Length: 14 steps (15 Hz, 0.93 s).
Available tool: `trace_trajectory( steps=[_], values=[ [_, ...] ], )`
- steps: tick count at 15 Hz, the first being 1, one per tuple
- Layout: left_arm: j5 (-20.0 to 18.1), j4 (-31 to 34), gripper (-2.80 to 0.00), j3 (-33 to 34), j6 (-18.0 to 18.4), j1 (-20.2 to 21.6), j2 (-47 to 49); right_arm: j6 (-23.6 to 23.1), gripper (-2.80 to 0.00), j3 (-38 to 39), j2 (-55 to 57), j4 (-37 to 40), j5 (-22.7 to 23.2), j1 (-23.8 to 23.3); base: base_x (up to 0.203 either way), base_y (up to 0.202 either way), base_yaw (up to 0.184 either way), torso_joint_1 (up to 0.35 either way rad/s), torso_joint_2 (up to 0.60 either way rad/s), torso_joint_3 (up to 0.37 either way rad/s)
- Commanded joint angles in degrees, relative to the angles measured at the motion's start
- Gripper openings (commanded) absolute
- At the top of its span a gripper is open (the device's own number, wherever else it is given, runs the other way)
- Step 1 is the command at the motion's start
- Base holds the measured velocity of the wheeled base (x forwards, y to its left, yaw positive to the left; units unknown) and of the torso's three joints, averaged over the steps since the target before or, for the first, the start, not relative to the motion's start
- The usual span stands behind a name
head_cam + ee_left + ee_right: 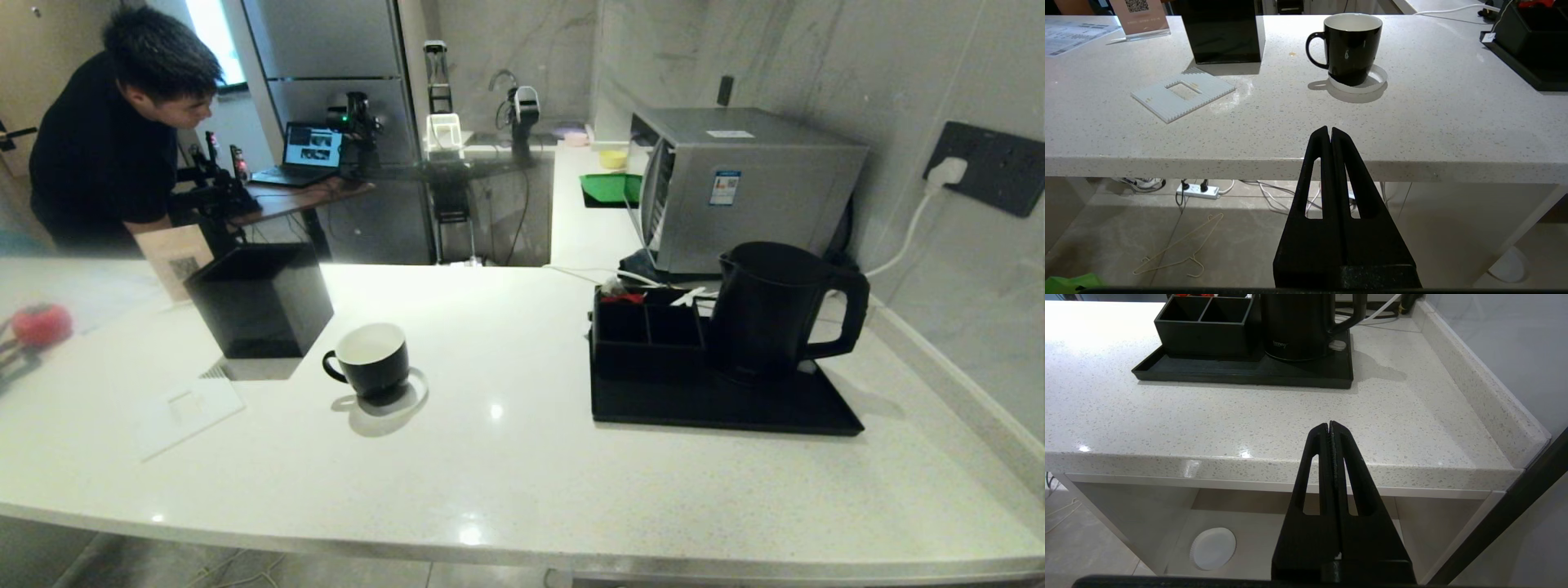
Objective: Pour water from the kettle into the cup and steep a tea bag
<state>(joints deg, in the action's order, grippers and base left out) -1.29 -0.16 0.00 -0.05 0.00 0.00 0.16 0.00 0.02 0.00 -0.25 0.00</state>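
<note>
- On my head view, the kettle [767,314] stands upright at the right end of a shallow black tray [718,408], on the white speckled counter [522,474], spout turned toward the counter's middle and loop handle toward the wall side.
- I judge the kettle the heavy item here, more so if filled; its matte plastic body is too wide for my jaws, so the loop handle [845,314] is the place to take hold, high up, where the weight would hang straight for the tilt.
- The cup [371,359] sits well apart to the left on a thin white coaster [1357,83], glossy black outside, white inside, handle pointing left; I reckon it slick, brittle and light enough to slide if nudged.
- No tea bag shows plainly; something red and white pokes from the divided black organiser [649,327] touching the kettle's left side, too small for me to name.
- A square black box [261,298] stands just behind and left of the cup, a ribbed white card [1182,92] in front of it; a person leans over a desk beyond the counter.
- My left gripper [1329,130] points level, above the counter's height and short of its edge, facing the cup, fingers pressed together, nothing in them.
- My right gripper [1329,425] does likewise facing the tray, clenched and empty.
</note>
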Motion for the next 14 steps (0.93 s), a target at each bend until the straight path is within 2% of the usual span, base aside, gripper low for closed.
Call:
trace_trajectory(
  steps=[1,7,12,14],
  values=[
    [-0.03,-0.02,-2.80,0.00,-0.04,0.00,0.00,-0.16,-2.80,0.00,-0.02,0.00,-0.01,0.00,0.000,0.000,0.000,0.000,0.00,0.000],
    [-0.03,-0.02,-2.80,0.00,-0.04,0.00,0.00,-1.48,-2.80,0.00,-0.02,-0.26,0.17,0.00,0.000,0.000,0.000,0.000,0.00,0.000],
    [-0.03,-0.02,-2.80,0.00,-0.04,0.00,0.00,-4.72,-2.80,-0.54,2.91,-0.87,2.73,-0.15,0.000,0.000,0.000,0.000,0.00,0.000],
    [-0.03,-0.02,-2.80,0.00,-0.04,0.00,0.00,-5.21,-2.80,-2.52,6.55,-1.89,5.33,-0.23,0.000,0.000,0.000,0.000,0.00,0.000]
  ],
)
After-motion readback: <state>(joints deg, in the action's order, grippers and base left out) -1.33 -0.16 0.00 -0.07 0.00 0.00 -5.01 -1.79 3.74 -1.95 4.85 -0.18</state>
